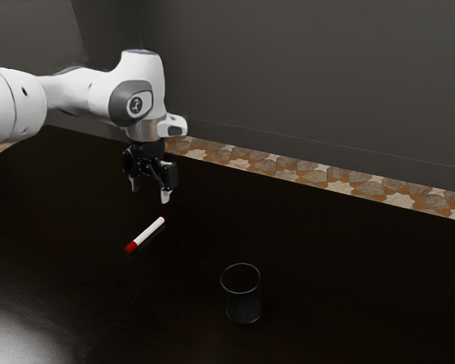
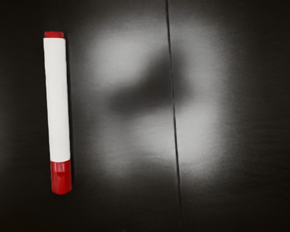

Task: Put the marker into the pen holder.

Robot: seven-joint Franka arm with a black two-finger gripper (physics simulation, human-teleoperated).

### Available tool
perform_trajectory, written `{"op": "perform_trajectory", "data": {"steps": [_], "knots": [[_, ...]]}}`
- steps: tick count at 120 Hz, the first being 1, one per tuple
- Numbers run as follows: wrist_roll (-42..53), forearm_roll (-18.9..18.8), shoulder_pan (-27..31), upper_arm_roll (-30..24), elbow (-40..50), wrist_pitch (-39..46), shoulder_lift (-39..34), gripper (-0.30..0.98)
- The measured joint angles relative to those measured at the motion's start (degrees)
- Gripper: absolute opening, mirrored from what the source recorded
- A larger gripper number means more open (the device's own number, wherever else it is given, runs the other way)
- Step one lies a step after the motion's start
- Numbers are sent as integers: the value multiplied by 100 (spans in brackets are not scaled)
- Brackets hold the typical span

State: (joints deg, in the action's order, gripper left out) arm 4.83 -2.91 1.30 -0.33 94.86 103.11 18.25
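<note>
While the black, pale-tipped fingers [image 1: 165, 196] hang open, the slim white marker [image 1: 147, 233] lies lower, aside; its red cap [image 1: 130, 247] points away.

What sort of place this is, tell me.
Probably an indoor robot work area: a white robot arm reaches over a dark table bearing a marker and a pen holder. Behind are a plain grey wall and a stone-patterned strip, likely floor.
</note>
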Motion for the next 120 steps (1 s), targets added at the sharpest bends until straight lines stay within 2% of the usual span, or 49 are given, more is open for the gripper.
{"op": "perform_trajectory", "data": {"steps": [15, 47, 73, 86, 120], "knots": [[7, 153, 7, 175, 698, 793, -11, 69], [99, 530, 20, 520, 1424, 1948, 182, 69], [511, 453, 22, 563, 1424, 2854, 538, 69], [681, 460, 33, 652, 1066, 2912, 829, 69], [1004, 590, 111, 797, 15, 1976, 1491, 69]]}}
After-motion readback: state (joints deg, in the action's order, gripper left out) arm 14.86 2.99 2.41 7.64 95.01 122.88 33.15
